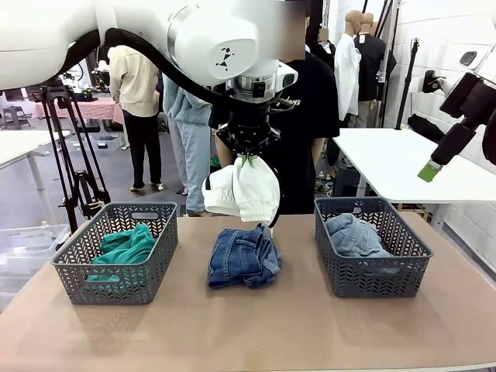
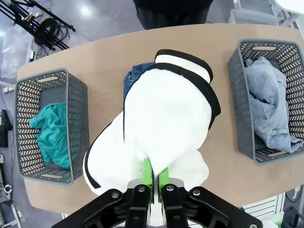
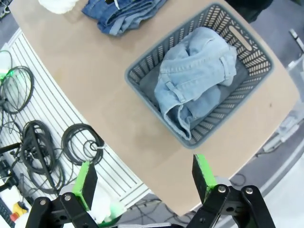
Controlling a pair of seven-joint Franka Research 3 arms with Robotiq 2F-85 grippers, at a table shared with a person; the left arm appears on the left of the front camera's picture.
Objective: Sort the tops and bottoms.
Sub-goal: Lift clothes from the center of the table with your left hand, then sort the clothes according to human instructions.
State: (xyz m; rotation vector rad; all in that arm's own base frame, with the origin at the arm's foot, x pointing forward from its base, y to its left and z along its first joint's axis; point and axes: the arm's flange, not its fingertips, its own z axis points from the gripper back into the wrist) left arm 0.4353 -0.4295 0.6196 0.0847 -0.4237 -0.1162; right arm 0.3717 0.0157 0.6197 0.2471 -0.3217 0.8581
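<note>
One garment aloft: my left gripper (image 2: 153,173) is pinched tight on the white bottoms with black edging (image 2: 166,109).
They hang bunched above the middle of the table (image 1: 271,333), over the darker-blue denim (image 1: 242,258) lying folded there (between the two baskets). The teal-green top (image 1: 124,248) sits in the left basket (image 1: 108,279), and the pale-blue denim (image 1: 355,235) in the right basket (image 1: 372,279). My right gripper (image 3: 145,178) hovers high by the table's right end, fingers spread wide, holding nothing.

Black-edged white garment (image 2: 166,123); teal top (image 1: 124,246); dark-blue denim (image 1: 242,260); pale-blue denim (image 1: 353,235); 2 grey herringbone-pattern baskets (image 1: 108,288); tan surface (image 1: 271,329).
</note>
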